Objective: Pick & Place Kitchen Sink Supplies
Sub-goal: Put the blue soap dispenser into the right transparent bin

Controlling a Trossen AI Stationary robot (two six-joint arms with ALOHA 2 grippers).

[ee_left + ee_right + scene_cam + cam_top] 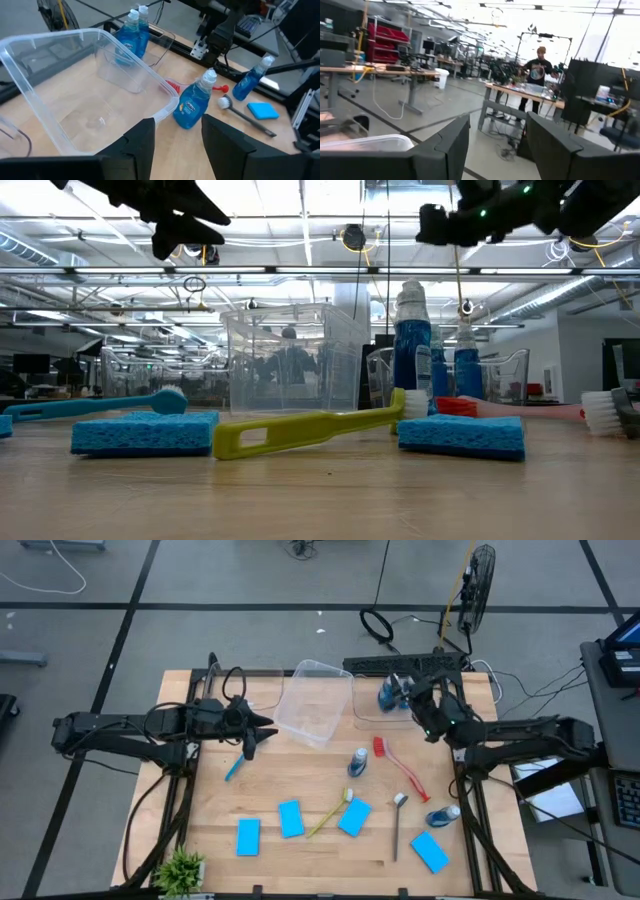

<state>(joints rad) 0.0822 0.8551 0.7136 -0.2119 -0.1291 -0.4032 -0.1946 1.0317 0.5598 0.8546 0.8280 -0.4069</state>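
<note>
Bottles (388, 692), two, already stand in the far tub (372, 700); two bottles, four sponges (291, 818) and four brushes remain on the table (300, 852). Left gripper (268, 726) and right gripper (405, 687) hover parted and empty.

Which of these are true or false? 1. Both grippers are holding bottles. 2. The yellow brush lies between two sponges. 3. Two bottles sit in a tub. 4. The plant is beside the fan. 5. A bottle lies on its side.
1. False: the left gripper and right gripper are both open and empty.
2. True: the yellow brush lies between two blue sponges.
3. True: two bottles stand in the far tub.
4. False: the plant is at the table's near left corner.
5. False: the bottle near the right edge stands upright.
</note>
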